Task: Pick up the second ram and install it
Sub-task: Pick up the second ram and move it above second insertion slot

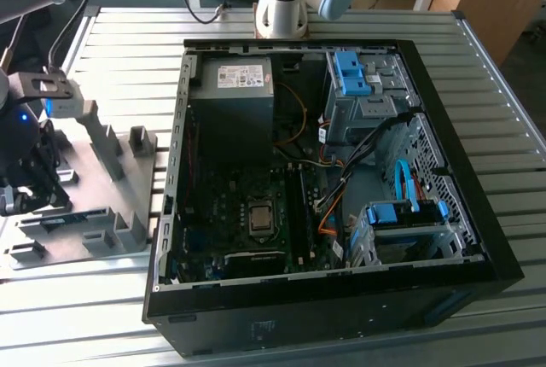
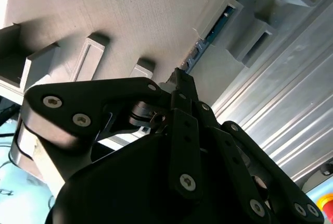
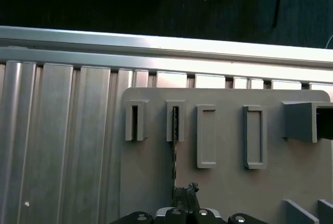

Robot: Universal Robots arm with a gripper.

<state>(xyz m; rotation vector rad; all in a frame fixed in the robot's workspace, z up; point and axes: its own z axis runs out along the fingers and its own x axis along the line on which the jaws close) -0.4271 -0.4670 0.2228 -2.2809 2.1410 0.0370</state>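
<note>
The gripper's [image 3: 186, 193] black fingers [image 2: 183, 86] are drawn close together and look pinched on the near end of the second ram [image 3: 175, 151], with no gap visible between them in either wrist view. The ram stands on edge on a grey fixture plate [image 3: 223, 193]. In the first wrist view it shows as a thin dark line, and in the second wrist view a strip of its green board [image 2: 216, 26] can be seen. Its far end sits inside a small slotted holder block [image 3: 169, 125] rising from the plate. Just beside that block is a second slotted block [image 3: 136, 121] of the same kind, and further along the same row are two raised rectangular frames [image 3: 206, 136]. The plate lies on a ribbed aluminium table [image 3: 62, 156]. In the exterior view the gripper [image 1: 21, 183] hangs low over the plate [image 1: 85, 188] at the exterior view's left. It is well apart from the open black computer case [image 1: 341, 320], which lies on its side in the middle of the table. Inside the case are the motherboard [image 1: 222, 222] with its processor socket [image 1: 258, 216], a grey power supply [image 1: 232, 102], bundles of cables, and blue drive brackets [image 1: 350, 72]. The arm's base [image 1: 281, 4] stands on the table behind the case.
</note>
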